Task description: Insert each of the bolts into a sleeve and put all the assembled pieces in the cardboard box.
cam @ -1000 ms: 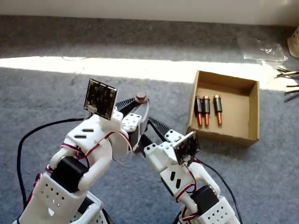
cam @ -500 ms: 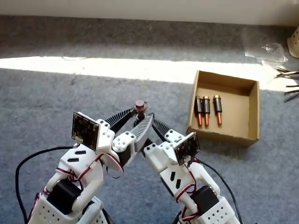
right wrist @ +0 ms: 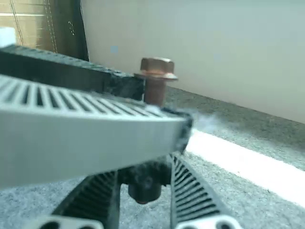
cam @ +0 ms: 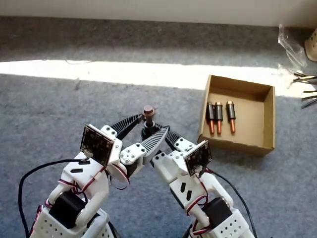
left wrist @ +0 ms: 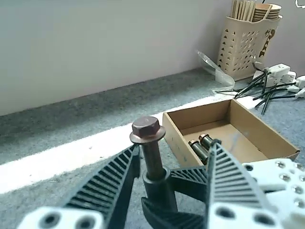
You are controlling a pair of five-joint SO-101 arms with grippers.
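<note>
Since a second ago, the left arm has been dropping lower and pulling back toward me, and the left gripper (left wrist: pixel 174 147) has been letting go of the bolt (cam: pixel 148 110). The bolt head is sitting a little lower than it was. Now the left fingers (left wrist: pixel 114 183) are standing apart, one on each side of the bolt. One tip is right beside the shaft and the other is well off it. The right gripper (right wrist: pixel 143 177) is squeezing the sleeve (left wrist: pixel 159 187) and holding it upright.

The bolt is standing straight up in the sleeve, head on top. Part of its shaft is showing above the sleeve, so I am guessing it is not all the way in yet.

What I am watching most is the way from this piece to the cardboard box (cam: pixel 271 116). In the high view the box is lying at 3 o'clock from the bolt, near but not touching. The right arm is coming in from 5 o'clock and the left arm from 8 o'clock. So the right arm is nearer the box, and it is the one holding the piece. The pieces in the box are lying flat, so I am thinking this one needs tipping over.

I am counting one bolt and one sleeve in the gripper, three finished pieces (cam: pixel 219 118) lying side by side in the box, and one box.
</note>
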